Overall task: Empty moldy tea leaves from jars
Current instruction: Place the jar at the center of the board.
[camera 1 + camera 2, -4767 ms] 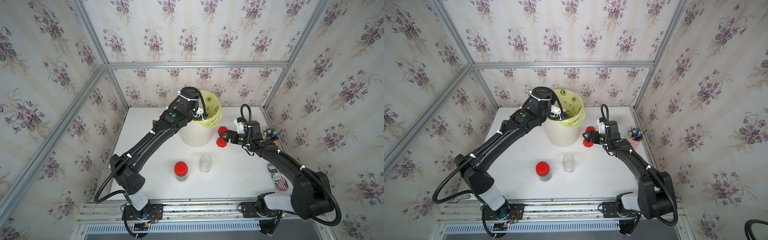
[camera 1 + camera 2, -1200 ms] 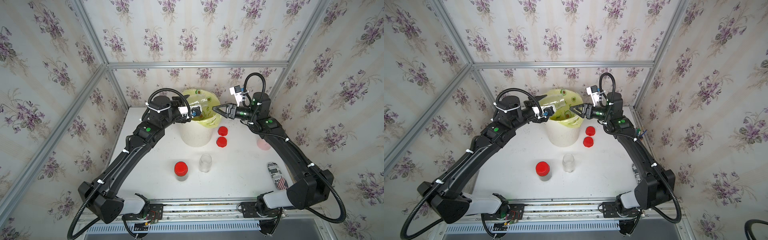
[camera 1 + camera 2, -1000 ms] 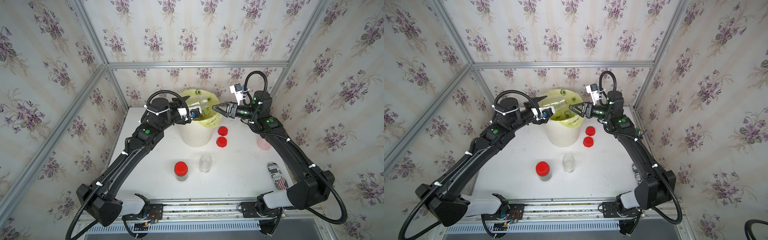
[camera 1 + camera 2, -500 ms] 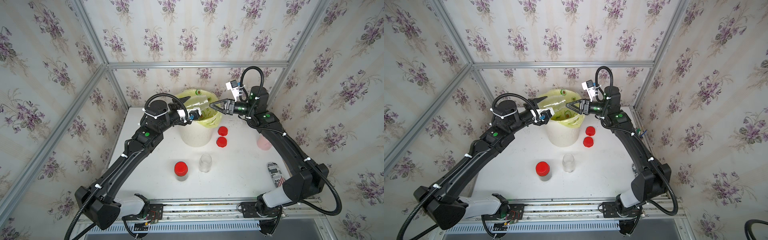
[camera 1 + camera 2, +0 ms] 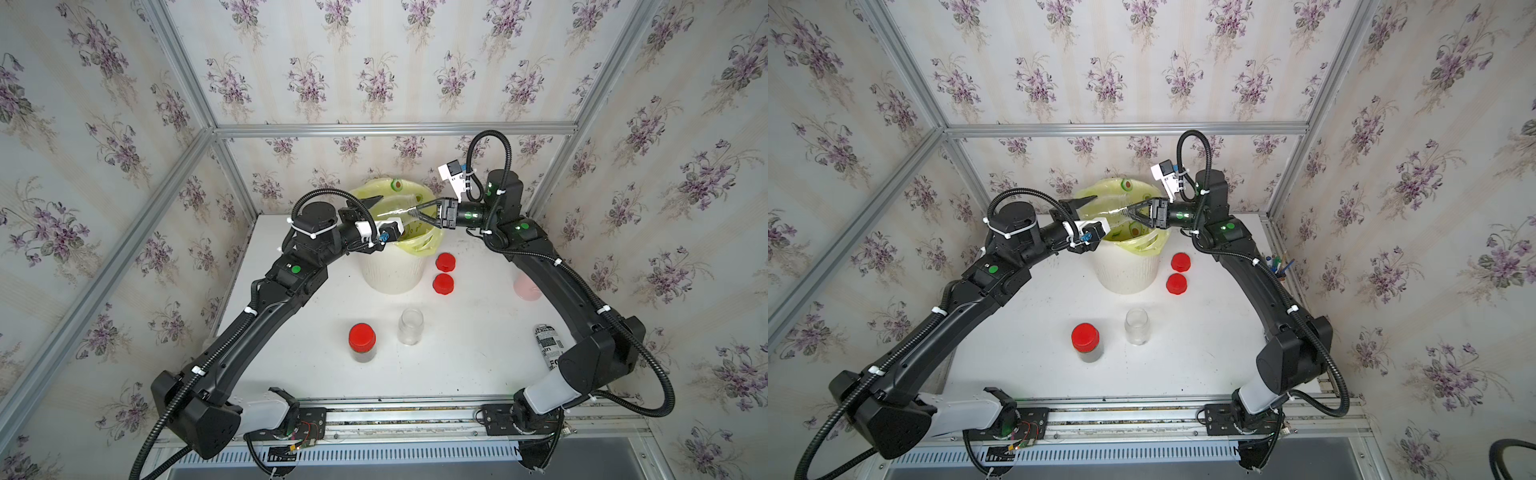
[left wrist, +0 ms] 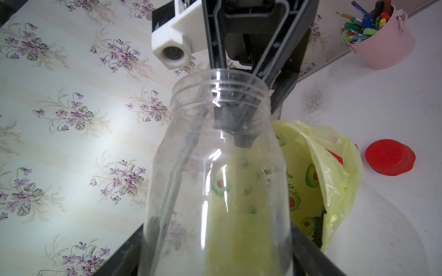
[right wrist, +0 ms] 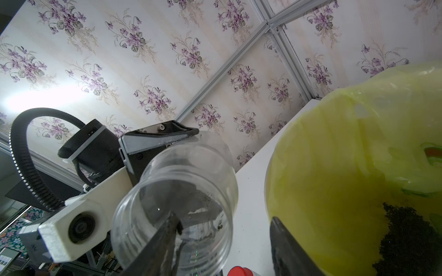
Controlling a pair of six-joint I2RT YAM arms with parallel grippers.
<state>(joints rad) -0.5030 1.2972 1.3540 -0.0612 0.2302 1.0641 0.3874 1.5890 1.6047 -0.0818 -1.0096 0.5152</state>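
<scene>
The left tool (image 5: 384, 212) is clenched around the body of an open jar (image 6: 220, 191), holding it on its side above the cream bin (image 5: 390, 274) with its mouth turned toward the right arm. The jar's clear walls are nearly bare; only a few dark specks cling inside.

The right tool (image 5: 416, 212) meets it at the mouth with its jaws spread. One of its fingers (image 7: 165, 241) reaches into the neck, while the other stays outside, clear of the rim, so it grasps nothing.

The bin is lined with a yellow avocado-print bag (image 5: 419, 243), and a dark heap of moldy tea leaves (image 7: 411, 239) lies at the bottom of the bag.

Two red caps (image 5: 445, 262) lie flat on the white bench (image 5: 478, 365), one beside the other, just next to the bin on the right arm's side. Nearer the arm bases, an uncapped jar (image 5: 410, 326) stands upright and looks empty. Just beside it stands a capped jar (image 5: 362, 343) with a red lid and a dark mass showing through its wall.

A pink pen cup (image 6: 382, 45) full of markers stands near the right edge of the bench. A printed can (image 5: 547, 345) lies on its side, partly behind the right arm.
</scene>
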